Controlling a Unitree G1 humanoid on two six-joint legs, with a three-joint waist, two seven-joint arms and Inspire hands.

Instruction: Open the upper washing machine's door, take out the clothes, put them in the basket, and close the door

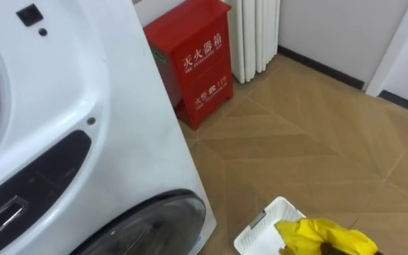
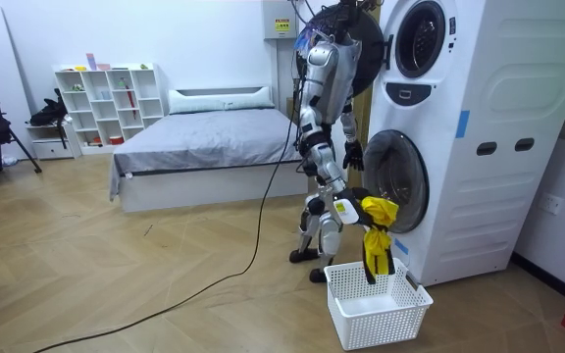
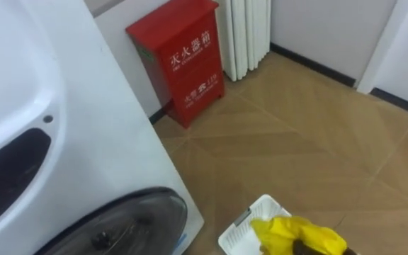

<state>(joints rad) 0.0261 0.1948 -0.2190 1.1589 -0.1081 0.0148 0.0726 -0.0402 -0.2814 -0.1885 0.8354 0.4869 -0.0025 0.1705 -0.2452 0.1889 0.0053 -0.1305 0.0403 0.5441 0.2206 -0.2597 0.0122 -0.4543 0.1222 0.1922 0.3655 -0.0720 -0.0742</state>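
Note:
My right hand is shut on a yellow garment that hangs down into a white plastic basket on the floor. In the left eye view the garment bunches at the bottom edge over the basket's rim, with the dark fingers under the cloth. The stacked white washing machine stands close on my left, its lower round door of dark glass beside the basket. My left hand hangs by that door.
A red fire-equipment box stands on the floor against the wall beyond the machine, with a white radiator next to it. A bed and white shelves lie behind me.

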